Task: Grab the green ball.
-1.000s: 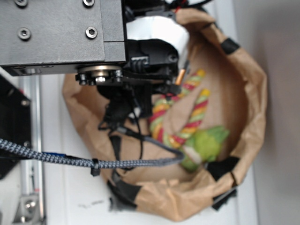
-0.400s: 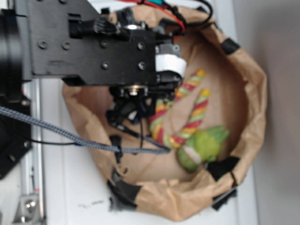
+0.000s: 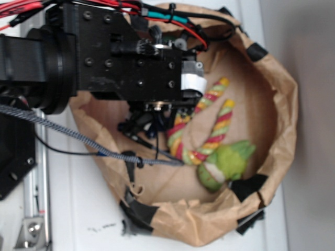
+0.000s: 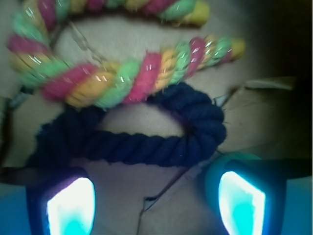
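Observation:
The green ball does not show plainly in either view; in the exterior view the black arm covers the left half of the bag. My gripper [image 3: 144,124] reaches down into the brown paper bag [image 3: 285,110], under the arm. In the wrist view the gripper [image 4: 156,203] is open, its two glowing fingertips [image 4: 71,205] wide apart over bare paper, with nothing between them. A teal-green curved edge [image 4: 213,172] hugs the right fingertip; I cannot tell whether it is the ball. A navy rope ring [image 4: 146,144] lies just beyond the fingertips.
A red, yellow and green twisted rope toy [image 3: 212,128] [image 4: 122,81] lies in the bag's middle, beyond the navy ring. A fuzzy lime-green plush toy [image 3: 225,164] rests at the bag's lower right. A braided cable [image 3: 78,141] crosses the bag's left rim. The bag's walls stand high.
The arm's bulky part has shifted right and downward in the exterior view, showing the wrist block over the bag. The rope toy and plush toy have not moved.

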